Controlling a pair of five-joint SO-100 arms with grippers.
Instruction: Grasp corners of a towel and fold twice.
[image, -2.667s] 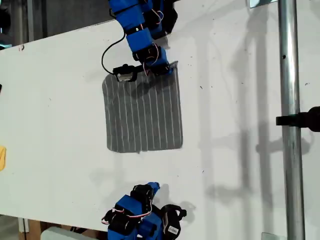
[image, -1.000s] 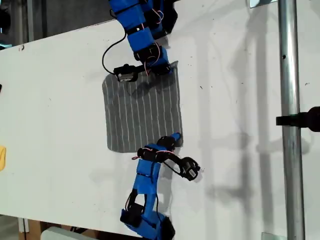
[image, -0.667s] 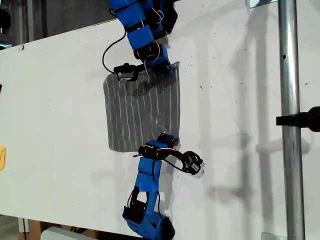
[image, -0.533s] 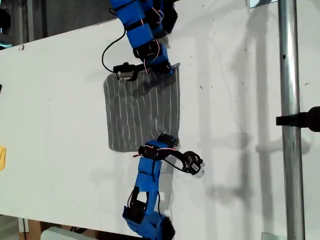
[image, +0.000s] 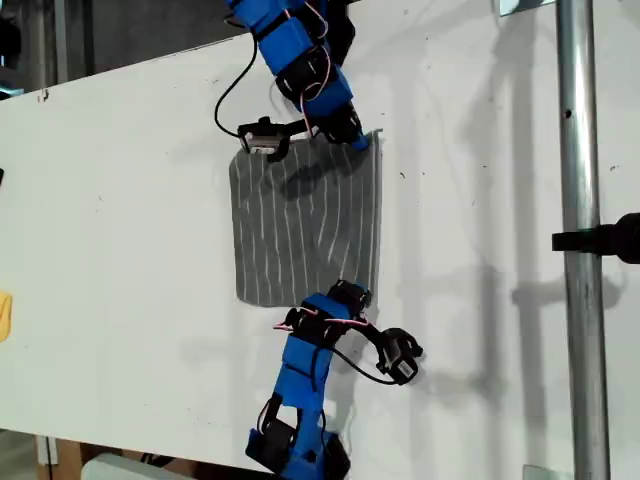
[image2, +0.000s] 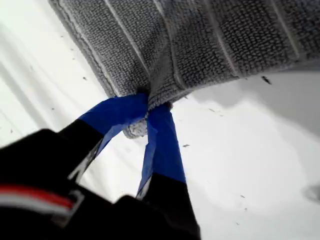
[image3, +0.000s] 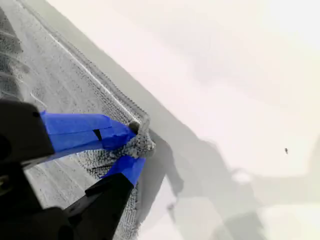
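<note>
The towel (image: 305, 220), dark grey with thin white stripes, lies mostly flat on the white table (image: 120, 200). At the exterior view's top, my first gripper (image: 358, 140) is shut on the towel's far right corner. In the first wrist view the blue fingertips (image2: 147, 102) pinch that corner, and the towel (image2: 200, 40) hangs lifted with a shadow beneath it. At the exterior view's bottom, my second gripper (image: 352, 293) is shut on the near right corner. Its blue jaws (image3: 135, 145) clamp the tip of the towel (image3: 30, 65), raised slightly off the table.
A vertical metal pole (image: 580, 240) with a black clamp (image: 605, 240) stands at the exterior view's right. A small yellow object (image: 5, 315) lies at that view's left edge. The table's far edge runs diagonally across its upper left.
The lower arm came up from rest and closed on the near right corner. Since then both grippers have carried their corners toward the exterior view's right, dragging the towel with them.
</note>
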